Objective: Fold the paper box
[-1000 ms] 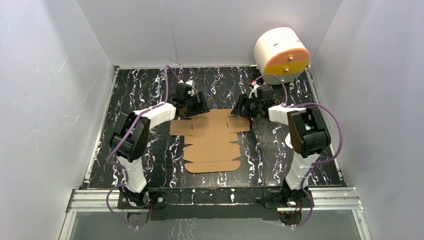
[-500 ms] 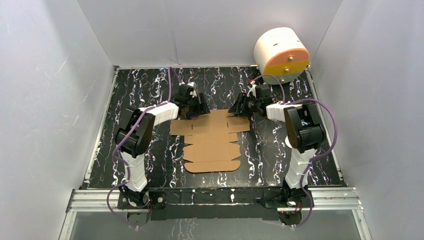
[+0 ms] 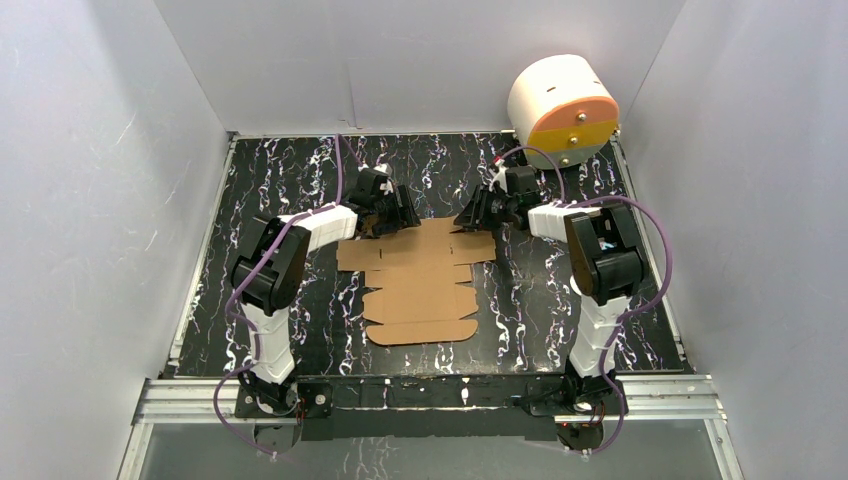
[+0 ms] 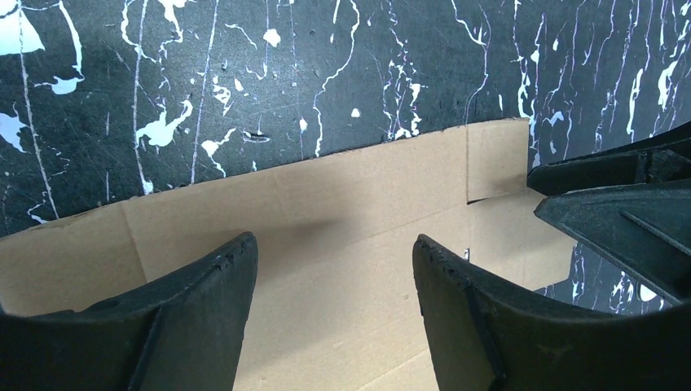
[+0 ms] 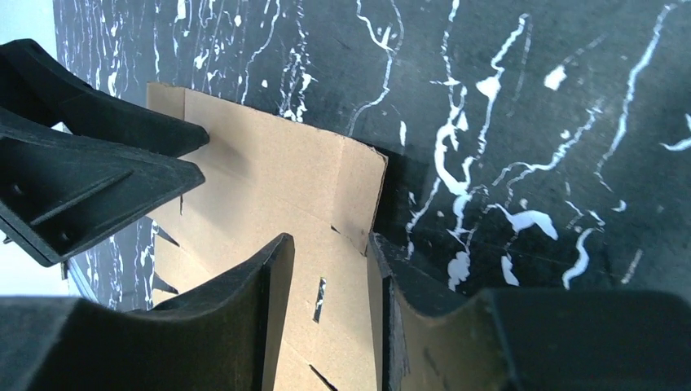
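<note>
The paper box (image 3: 420, 290) lies flat and unfolded on the black marbled table (image 3: 280, 180), a brown die-cut sheet with flaps and slots. My left gripper (image 3: 398, 218) is at its far left corner. It stands open over the far strip of cardboard (image 4: 326, 204), and nothing is between the fingers of the left gripper (image 4: 334, 244). At the far right corner is my right gripper (image 3: 470, 216). The jaws of the right gripper (image 5: 328, 244) are partly closed but apart. One finger is over the cardboard (image 5: 269, 171), the other at the outer edge of the slightly raised flap.
A white cylinder (image 3: 560, 105) with an orange-and-yellow face rests at the back right corner. Pale walls close in the table on three sides. The two grippers face each other closely across the sheet's far edge; the left one's fingers (image 5: 98, 171) show in the right wrist view.
The right gripper's jaws have narrowed and it has edged left onto the sheet's far right flap. The sheet has slid slightly left. The left gripper has barely moved.
</note>
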Tool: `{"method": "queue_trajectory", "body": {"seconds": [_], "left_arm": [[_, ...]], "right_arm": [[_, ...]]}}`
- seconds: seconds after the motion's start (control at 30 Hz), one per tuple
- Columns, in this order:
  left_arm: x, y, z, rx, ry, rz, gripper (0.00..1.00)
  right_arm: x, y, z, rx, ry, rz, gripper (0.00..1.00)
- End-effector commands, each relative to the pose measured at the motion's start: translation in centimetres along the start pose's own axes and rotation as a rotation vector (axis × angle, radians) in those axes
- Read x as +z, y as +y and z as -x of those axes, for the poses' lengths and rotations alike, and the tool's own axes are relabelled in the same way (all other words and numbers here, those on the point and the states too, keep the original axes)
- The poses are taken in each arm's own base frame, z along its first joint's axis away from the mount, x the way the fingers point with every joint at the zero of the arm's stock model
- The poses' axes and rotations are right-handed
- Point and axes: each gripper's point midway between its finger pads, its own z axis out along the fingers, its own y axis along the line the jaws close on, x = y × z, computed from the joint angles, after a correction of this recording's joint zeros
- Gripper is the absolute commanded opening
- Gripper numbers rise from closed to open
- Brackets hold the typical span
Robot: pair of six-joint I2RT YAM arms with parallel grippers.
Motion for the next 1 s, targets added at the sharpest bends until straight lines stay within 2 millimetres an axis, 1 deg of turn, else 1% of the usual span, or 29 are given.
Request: {"method": "queue_trajectory", "body": {"seconds": [0.0, 0.2, 0.3, 0.43, 0.63, 0.73, 0.9, 0.97], "left_arm": [[-0.1, 0.3, -0.5, -0.009, 0.007, 0.006, 0.68], [0.1, 0.4, -0.9, -0.014, 0.016, 0.008, 0.68], [0.1, 0.5, -0.9, -0.015, 0.018, 0.009, 0.67], [0.1, 0.6, -1.0, -0.014, 0.019, 0.012, 0.67], [0.2, 0.7, -1.1, -0.014, 0.019, 0.016, 0.67], [0.1, 0.6, -1.0, -0.011, 0.017, 0.014, 0.66], [-0.7, 0.2, -0.3, -0.001, -0.002, 0.01, 0.67], [-1.5, -0.4, 0.3, 0.004, -0.019, -0.007, 0.67]], "right_arm": [[-0.5, 3.7, 2.7, -0.107, -0.057, 0.037, 0.46], [0.0, 4.6, 2.9, -0.173, -0.059, -0.016, 0.41], [0.6, 4.8, 2.8, -0.217, -0.059, -0.079, 0.36], [1.4, 5.2, 2.4, -0.283, -0.057, -0.148, 0.31], [2.5, 5.9, 2.3, -0.376, -0.074, -0.236, 0.31], [2.8, 5.5, 1.6, -0.391, -0.046, -0.263, 0.3], [2.3, 5.9, 2.0, -0.411, -0.058, -0.267, 0.31], [1.7, 6.6, 2.2, -0.431, -0.062, -0.247, 0.34]]}}
